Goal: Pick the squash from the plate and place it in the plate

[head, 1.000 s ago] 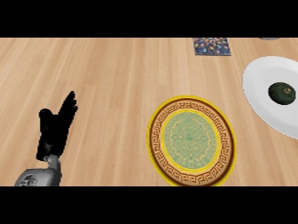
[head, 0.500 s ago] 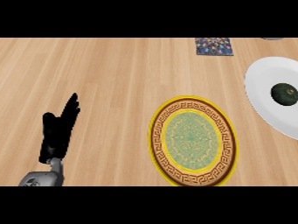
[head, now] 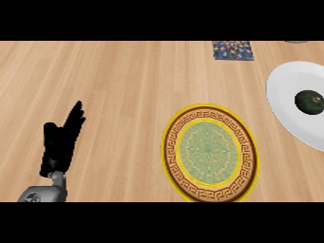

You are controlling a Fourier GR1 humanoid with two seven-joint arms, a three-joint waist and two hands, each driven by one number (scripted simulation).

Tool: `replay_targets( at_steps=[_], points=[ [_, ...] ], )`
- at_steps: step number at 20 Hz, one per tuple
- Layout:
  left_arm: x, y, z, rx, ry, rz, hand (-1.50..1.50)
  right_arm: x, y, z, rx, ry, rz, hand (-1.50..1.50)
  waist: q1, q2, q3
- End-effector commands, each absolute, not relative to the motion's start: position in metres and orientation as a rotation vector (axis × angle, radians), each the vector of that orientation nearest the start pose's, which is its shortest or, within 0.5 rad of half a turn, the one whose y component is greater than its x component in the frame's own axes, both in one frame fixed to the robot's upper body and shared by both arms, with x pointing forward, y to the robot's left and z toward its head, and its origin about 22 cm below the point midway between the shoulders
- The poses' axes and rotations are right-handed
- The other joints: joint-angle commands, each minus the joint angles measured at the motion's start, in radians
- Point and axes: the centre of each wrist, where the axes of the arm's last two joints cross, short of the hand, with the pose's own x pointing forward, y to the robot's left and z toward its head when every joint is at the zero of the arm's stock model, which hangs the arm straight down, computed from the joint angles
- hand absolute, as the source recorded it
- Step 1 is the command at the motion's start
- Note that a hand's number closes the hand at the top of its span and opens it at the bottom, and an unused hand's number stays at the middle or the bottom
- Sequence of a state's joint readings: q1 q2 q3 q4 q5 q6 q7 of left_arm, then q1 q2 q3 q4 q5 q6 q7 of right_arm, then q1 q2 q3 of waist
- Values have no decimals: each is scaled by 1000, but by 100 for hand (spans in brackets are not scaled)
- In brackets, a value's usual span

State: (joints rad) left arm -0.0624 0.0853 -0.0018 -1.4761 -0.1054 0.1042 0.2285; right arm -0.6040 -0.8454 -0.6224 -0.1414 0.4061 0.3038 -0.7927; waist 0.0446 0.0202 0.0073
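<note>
A dark green squash lies on a plain white plate at the right edge of the head view. A second plate, yellow-rimmed with a brown key border and a green patterned middle, sits lower centre with nothing on it. My left hand rests open at the lower left, fingers straight and pointing up, well apart from both plates. My right hand shows nowhere.
A small dark patterned square lies on the wooden counter near the top right. A grey object just peeks in at the top right edge.
The view has shifted slightly: the plates and my left hand sit a little further right and lower. A dark shape at the right edge a second ago is gone.
</note>
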Motion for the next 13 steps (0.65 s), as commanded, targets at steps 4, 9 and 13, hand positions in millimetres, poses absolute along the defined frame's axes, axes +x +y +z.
replay_targets(
  at_steps=[4, 9, 13],
  points=[
    [258, 238, -11, 201, -1322, -68, 0, 252, -560, 51, -661, -1571, 122, -150, 2, 4, 1],
    [249, 243, -12, 208, -1304, -74, 0, 243, -566, 51, -657, -1575, 117, -150, 13, 4, 2],
    [270, 234, 6, 207, -1321, -64, 0, 235, -575, 60, -678, -1569, 134, -150, -1, 5, 3]
  ],
)
